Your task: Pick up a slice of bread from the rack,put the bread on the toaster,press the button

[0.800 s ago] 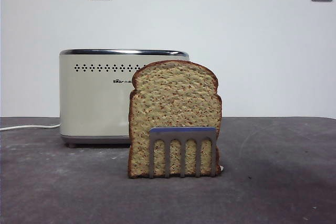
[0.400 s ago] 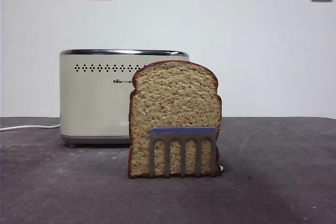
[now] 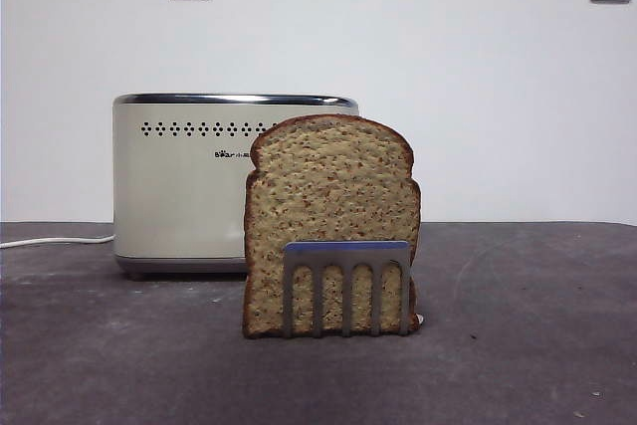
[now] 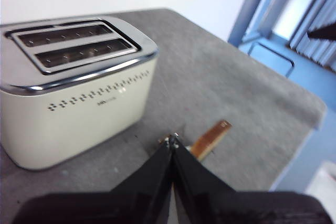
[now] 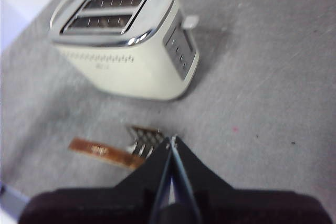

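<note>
Nearest in the front view: the rack [image 3: 346, 286], small steel comb, standing on the grey tabletop [image 3: 518, 345]. The slice of bread [image 3: 331, 206] stands upright in it, face to the camera, rounded top clear above the rack's flat bar. Untouched.

Behind and to one side: the toaster [image 3: 184, 181], cream, chrome rim, white cord [image 3: 55, 241] trailing off. The bread overlaps its near corner in this view, but the wrist views show bare tabletop between them. Both slots look empty from above. Two wall sockets on the far wall.

No arm shows in the front view. Left gripper [image 4: 172, 148]: jaws together, holding nothing, high above the tabletop; bread edge visible just past its tips. Right gripper [image 5: 170, 145]: jaws together, empty, also high, with rack and bread edge below its tips and the toaster's button panel beyond.

Step in hand, as I judge it: the pick has not begun. Next move calls for one gripper to open, descend over the crust top, and close across the slice's thin edge before lifting straight up out of the rack.
</note>
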{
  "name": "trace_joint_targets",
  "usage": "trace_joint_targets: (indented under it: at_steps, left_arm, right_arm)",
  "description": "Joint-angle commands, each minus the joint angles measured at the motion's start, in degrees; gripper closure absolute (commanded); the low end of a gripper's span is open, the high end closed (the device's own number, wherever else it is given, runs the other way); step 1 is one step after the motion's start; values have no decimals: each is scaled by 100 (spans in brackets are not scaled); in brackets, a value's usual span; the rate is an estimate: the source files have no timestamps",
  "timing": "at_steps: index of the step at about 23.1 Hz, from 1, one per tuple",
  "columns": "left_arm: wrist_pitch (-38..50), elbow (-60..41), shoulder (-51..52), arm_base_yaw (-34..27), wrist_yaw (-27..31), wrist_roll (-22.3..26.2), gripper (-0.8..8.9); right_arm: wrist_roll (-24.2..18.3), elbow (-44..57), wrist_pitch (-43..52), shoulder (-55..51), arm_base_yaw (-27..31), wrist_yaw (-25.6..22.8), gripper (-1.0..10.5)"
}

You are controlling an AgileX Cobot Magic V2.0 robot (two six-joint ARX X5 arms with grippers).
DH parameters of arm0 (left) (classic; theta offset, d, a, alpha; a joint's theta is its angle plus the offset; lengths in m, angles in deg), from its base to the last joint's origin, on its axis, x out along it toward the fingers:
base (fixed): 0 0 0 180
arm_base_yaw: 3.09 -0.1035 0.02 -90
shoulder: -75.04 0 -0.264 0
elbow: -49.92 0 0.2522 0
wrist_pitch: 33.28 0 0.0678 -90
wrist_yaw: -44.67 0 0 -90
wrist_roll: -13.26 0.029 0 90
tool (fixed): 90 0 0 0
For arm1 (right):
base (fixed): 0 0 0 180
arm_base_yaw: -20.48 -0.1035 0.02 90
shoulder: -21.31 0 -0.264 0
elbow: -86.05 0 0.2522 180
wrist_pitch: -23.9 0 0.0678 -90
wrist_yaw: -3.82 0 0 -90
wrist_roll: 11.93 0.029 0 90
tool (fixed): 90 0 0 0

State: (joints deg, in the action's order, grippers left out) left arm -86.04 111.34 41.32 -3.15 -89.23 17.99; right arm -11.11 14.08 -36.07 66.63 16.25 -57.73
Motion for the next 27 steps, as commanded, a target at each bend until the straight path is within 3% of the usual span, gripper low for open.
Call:
trace_joint_targets:
  at_steps: [1,7,11,12,13,14,15,21,27]
  left_arm:
    - [-542,313,-66,94,-26,608,822]
    - [-1228,667,-66,262,59,1075,822]
    - [-1255,680,-66,275,83,1119,805]
    - [-1250,680,-66,275,92,1117,681]
    - [-1250,680,-66,275,144,1115,459]
    - [-1239,682,-66,275,249,1110,171]
    - [-1222,682,-66,286,286,1104,68]
    - [-1204,1016,-409,750,341,1217,65]
    - [-1211,1987,-1615,1906,800,1631,65]
  right_arm:
    - [-549,-376,-562,127,-66,17,958]
    - [-691,-603,-1003,155,-122,11,958]
    - [-691,-603,-1003,155,-122,13,958]
    - [-691,-603,-1003,155,-122,13,958]
    - [-691,-603,-1003,155,-122,13,958]
    - [-691,-603,-1003,155,-122,13,958]
    - [-691,-603,-1003,155,-122,13,958]
    - [-691,-603,-1001,179,-122,13,958]
    - [-691,-603,-1001,227,-122,13,958]
